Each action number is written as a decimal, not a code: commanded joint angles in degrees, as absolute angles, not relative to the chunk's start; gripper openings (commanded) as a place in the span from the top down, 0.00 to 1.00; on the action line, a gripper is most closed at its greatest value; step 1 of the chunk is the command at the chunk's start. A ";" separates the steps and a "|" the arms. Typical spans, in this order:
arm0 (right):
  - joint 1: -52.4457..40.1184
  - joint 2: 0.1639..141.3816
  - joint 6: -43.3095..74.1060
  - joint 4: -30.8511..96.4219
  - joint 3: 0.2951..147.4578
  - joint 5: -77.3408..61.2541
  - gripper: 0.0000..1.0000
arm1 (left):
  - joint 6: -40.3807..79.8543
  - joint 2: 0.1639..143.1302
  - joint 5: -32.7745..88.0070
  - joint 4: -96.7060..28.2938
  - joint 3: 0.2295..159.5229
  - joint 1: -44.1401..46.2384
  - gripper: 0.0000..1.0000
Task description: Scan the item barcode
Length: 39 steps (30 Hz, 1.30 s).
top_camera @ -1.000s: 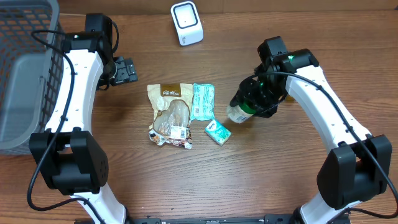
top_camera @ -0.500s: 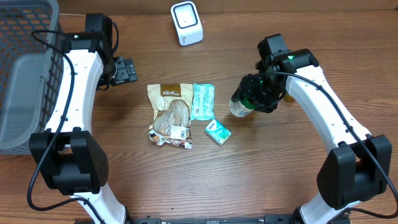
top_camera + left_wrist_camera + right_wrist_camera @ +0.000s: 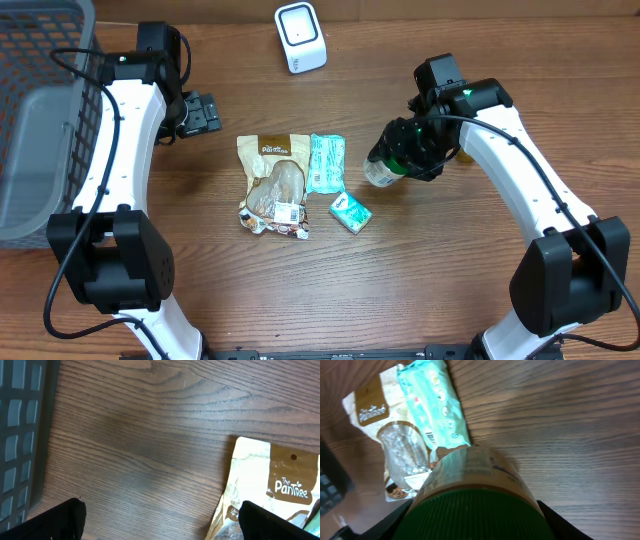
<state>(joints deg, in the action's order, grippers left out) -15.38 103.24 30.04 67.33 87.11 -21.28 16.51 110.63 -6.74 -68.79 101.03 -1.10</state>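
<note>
Your right end effector (image 3: pixel 408 150) clasped the green-capped jar (image 3: pixel 381 175), seemingly clear of the tabletop (image 3: pixel 450 285); your left end effector (image 3: pixel 203 113) hung released. Presentation to the scanner (image 3: pixel 300 37) was not yet done.

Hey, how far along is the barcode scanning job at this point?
Done: the right gripper grips the green-lidded jar. In hand: the jar is just right of the teal packet, well short of the white scanner. Left: show its barcode to the scanner. The brown pouch, teal packet and small box lie on the table, and the left gripper hangs open near the basket.
</note>
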 commanded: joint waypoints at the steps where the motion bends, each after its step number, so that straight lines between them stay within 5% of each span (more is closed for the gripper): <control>1: -15.35 102.24 30.13 66.65 88.38 -26.59 0.69 | 16.27 109.78 -7.49 -68.73 101.95 -0.67 0.01; 14: -15.35 102.24 30.13 64.75 88.38 -45.25 0.75 | 16.27 109.78 -7.49 -68.73 101.95 -0.67 0.00; 26: -15.35 102.24 30.17 65.01 88.36 -71.05 0.67 | 16.27 109.78 -7.49 -68.73 101.95 -0.67 0.01; 30: -15.35 102.24 30.11 62.92 88.36 -63.02 0.68 | 16.27 109.78 -7.49 -68.73 101.95 -0.67 0.01; 35: -15.35 102.24 29.91 56.49 88.36 -37.01 0.90 | 16.29 109.78 -7.49 -68.73 101.95 -0.67 0.00; 39: -14.57 102.24 29.74 50.24 88.84 -33.39 0.90 | 16.27 109.78 -7.49 -68.73 101.95 -0.67 0.00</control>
<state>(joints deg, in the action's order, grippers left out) -15.35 103.24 30.02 53.54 87.11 -41.47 16.49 110.63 -6.74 -68.79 101.03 -1.10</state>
